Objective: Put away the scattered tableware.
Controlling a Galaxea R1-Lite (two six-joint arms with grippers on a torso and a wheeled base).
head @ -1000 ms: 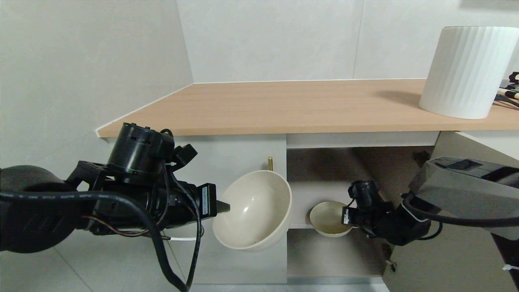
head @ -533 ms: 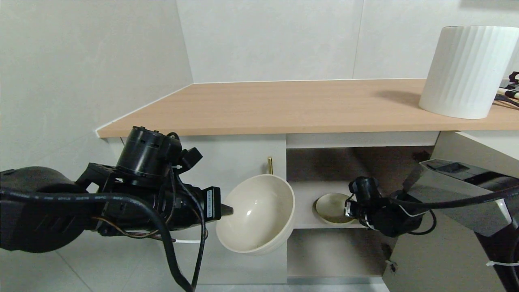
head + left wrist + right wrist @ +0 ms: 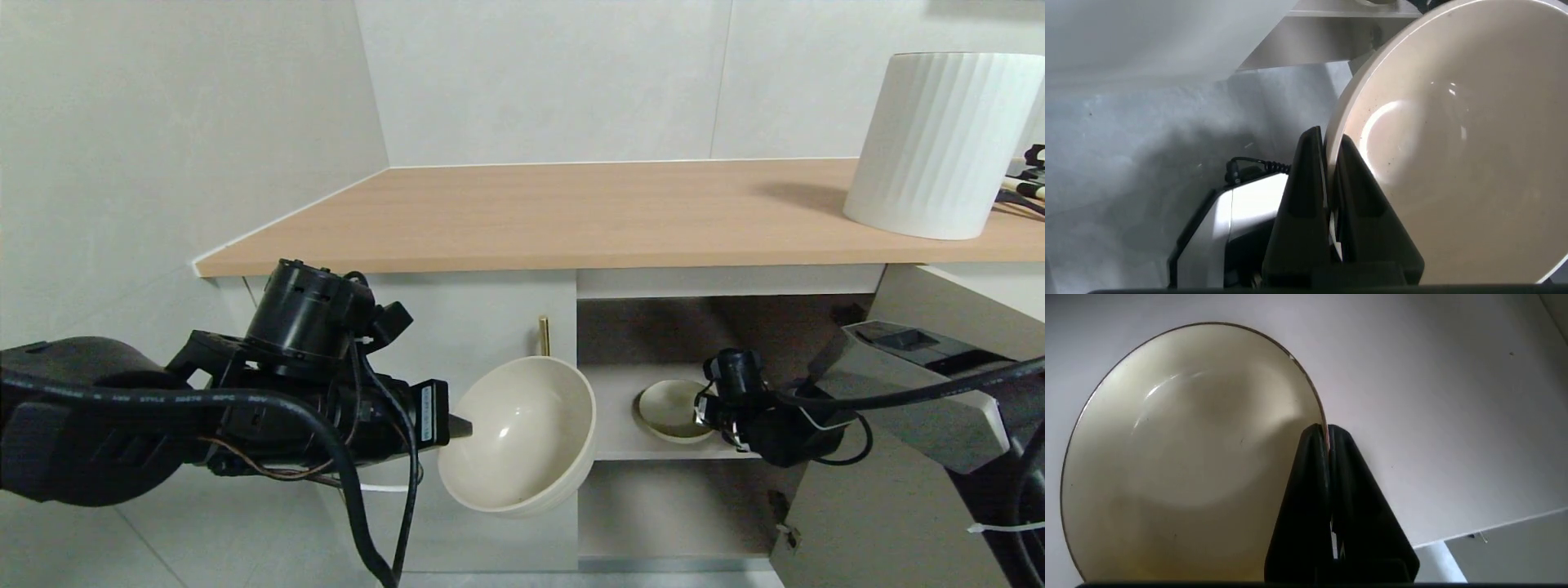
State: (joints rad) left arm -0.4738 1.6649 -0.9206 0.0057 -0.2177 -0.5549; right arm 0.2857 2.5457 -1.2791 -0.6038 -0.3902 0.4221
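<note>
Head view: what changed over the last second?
The right pincer carried the small dish deeper into the open cabinet, over its shelf. The left pincer drifted slightly right with the large bowl. Both grips held; the white canister on the counter stayed put.

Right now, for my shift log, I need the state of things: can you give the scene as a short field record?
left gripper: shut on the large bowl by its rim, before the closed cabinet door
right gripper: shut on the small plate by its rim, inside the open cabinet
small plate: over the shelf; contact unclear
countertop: white ribbed container at its right end
</note>
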